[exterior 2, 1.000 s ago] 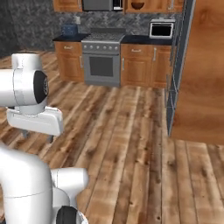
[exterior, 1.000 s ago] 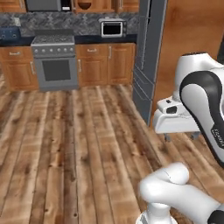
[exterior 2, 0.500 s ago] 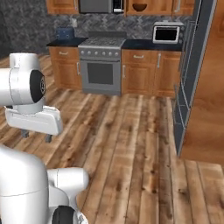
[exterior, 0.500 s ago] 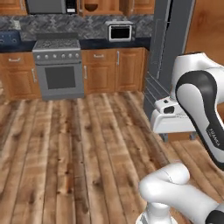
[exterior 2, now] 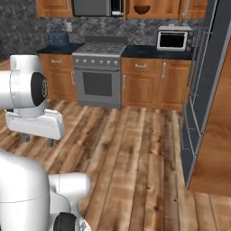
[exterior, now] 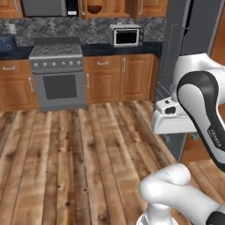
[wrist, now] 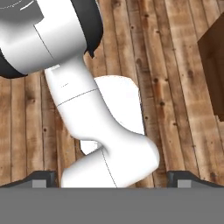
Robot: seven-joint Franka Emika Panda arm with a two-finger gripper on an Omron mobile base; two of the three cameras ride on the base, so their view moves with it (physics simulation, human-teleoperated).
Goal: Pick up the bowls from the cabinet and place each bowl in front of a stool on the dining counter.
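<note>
1. One bowl is showing, a dark one sitting rim-up in the open wall cabinet above the black table; I am not making out the second.
2. Nothing is delivered yet; both pick-ups and placements are remaining, I judge.
3. The bowl is round, so no long axis; its mouth is facing up.
4. I am seeing the fingers spread wide and empty, pointing down at the wooden floor.
</note>
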